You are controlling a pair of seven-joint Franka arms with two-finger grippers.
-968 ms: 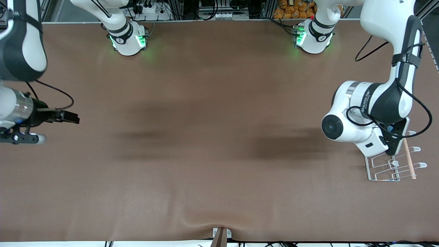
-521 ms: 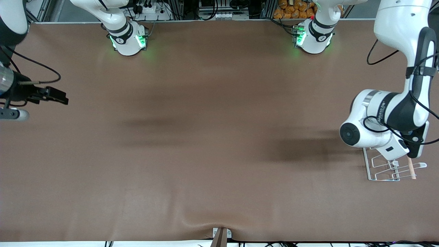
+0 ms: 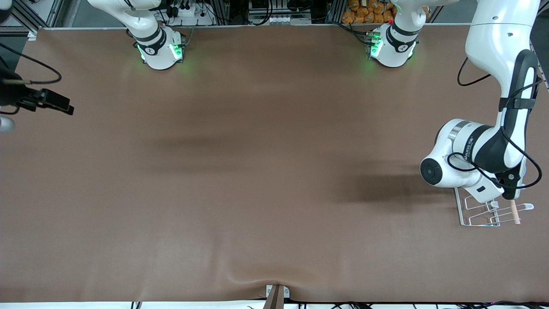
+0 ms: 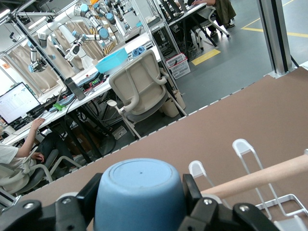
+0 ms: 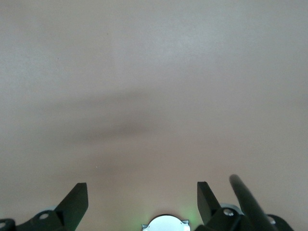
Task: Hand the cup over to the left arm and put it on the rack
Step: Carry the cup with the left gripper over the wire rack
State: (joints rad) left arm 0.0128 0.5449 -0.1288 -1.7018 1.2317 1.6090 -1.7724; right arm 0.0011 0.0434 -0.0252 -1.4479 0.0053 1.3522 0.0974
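Note:
The light-blue cup (image 4: 139,195) sits between the fingers of my left gripper (image 4: 142,188), which is shut on it; its flat base faces the wrist camera. In the front view the left arm (image 3: 472,150) hangs over the white wire rack (image 3: 474,214) at its end of the table and hides both cup and gripper. White-tipped prongs (image 4: 243,147) and the wooden rod (image 4: 262,177) lie just past the cup. My right gripper (image 5: 142,195) is open and empty over bare table, at the right arm's end.
Brown cloth covers the table (image 3: 266,180). The wooden rod (image 3: 513,211) marks the rack's outer side, close to the table's end. The two arm bases (image 3: 161,49) (image 3: 390,47) glow green along the edge farthest from the front camera.
The left arm has swung farther toward its end of the table and settled over the rack with the cup. The right arm has drawn back toward its own table end and the bases' side.

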